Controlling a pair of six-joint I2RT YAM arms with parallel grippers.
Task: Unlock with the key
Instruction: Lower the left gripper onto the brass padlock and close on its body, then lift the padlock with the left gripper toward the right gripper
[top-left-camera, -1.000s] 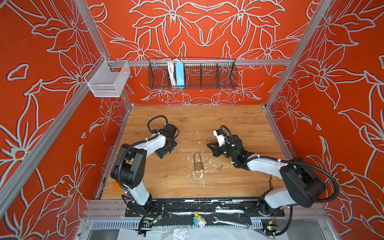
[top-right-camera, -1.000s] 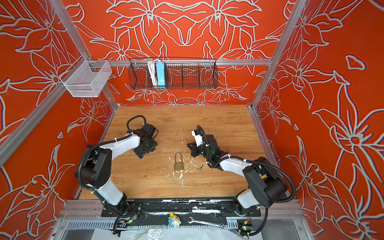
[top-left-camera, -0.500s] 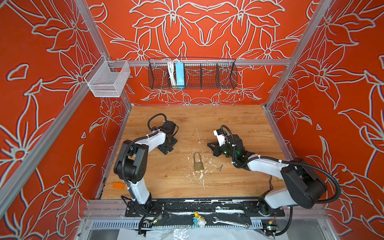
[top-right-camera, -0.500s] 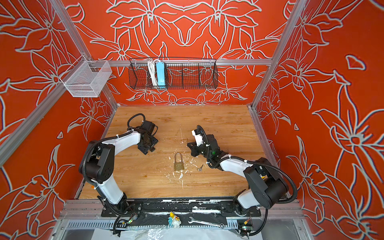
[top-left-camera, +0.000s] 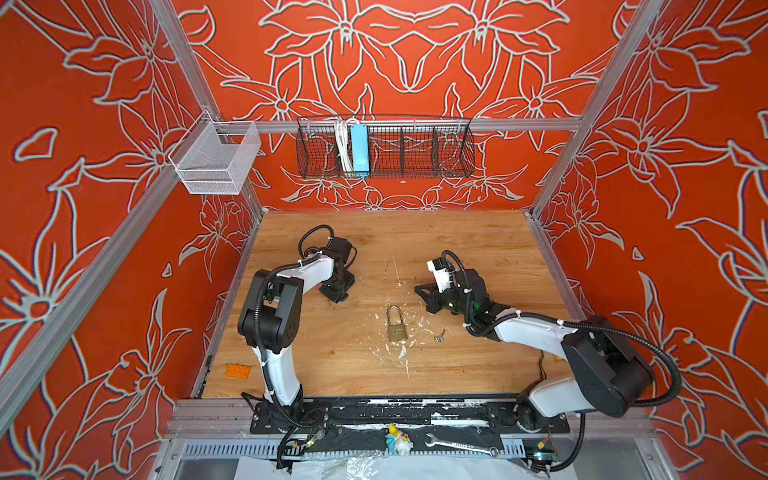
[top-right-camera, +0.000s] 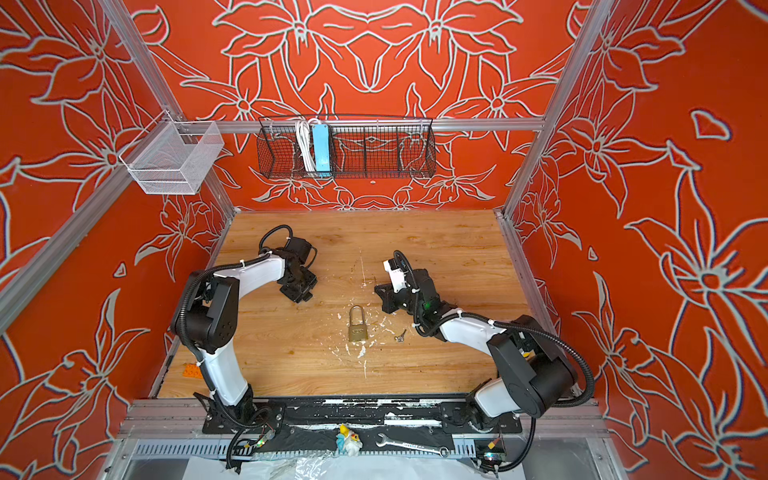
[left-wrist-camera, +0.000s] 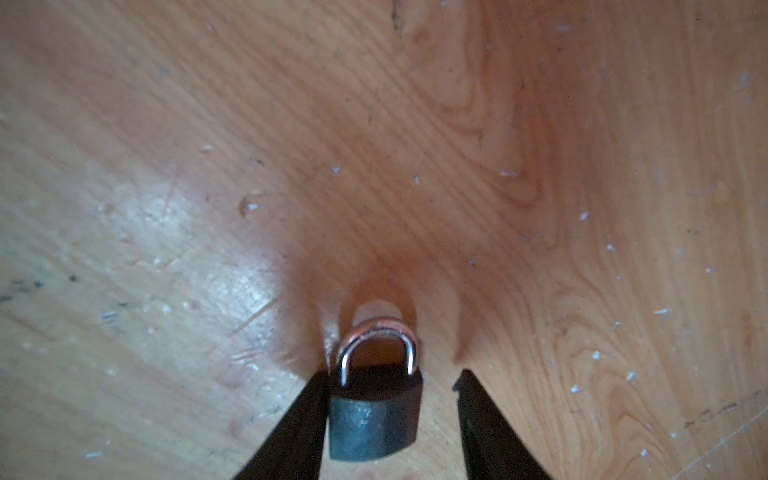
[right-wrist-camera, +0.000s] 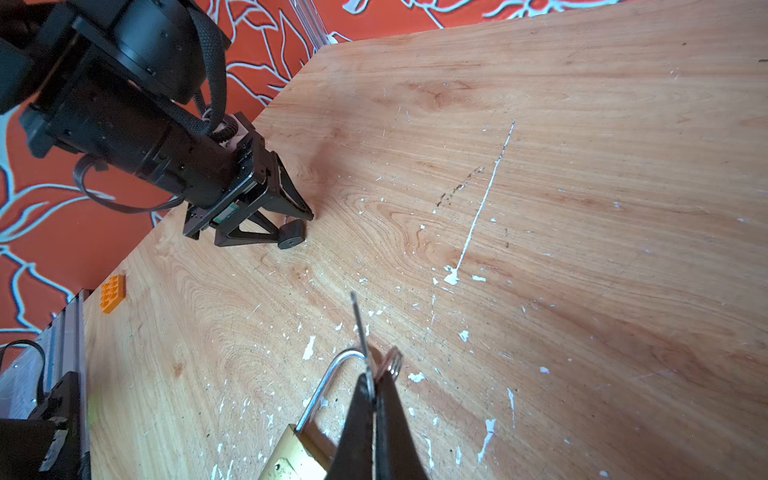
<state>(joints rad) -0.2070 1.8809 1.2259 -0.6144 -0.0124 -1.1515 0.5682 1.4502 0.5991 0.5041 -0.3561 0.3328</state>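
Pinching a key (right-wrist-camera: 360, 328) between pressed-together jaws, the right gripper (right-wrist-camera: 376, 380) hangs at one o'clock from the brass padlock (top-left-camera: 397, 330), which lies flat on the table (top-left-camera: 457, 241). A loose key (top-left-camera: 439, 336) lies at that padlock's three o'clock. At its ten o'clock, the left gripper (left-wrist-camera: 390, 374) has its jaws spread around a small dark padlock (left-wrist-camera: 374, 419), one jaw touching it.

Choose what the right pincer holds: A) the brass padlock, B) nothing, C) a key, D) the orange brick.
C: in the right wrist view the right pincer is shut on a thin key, whose blade sticks out past the tips.
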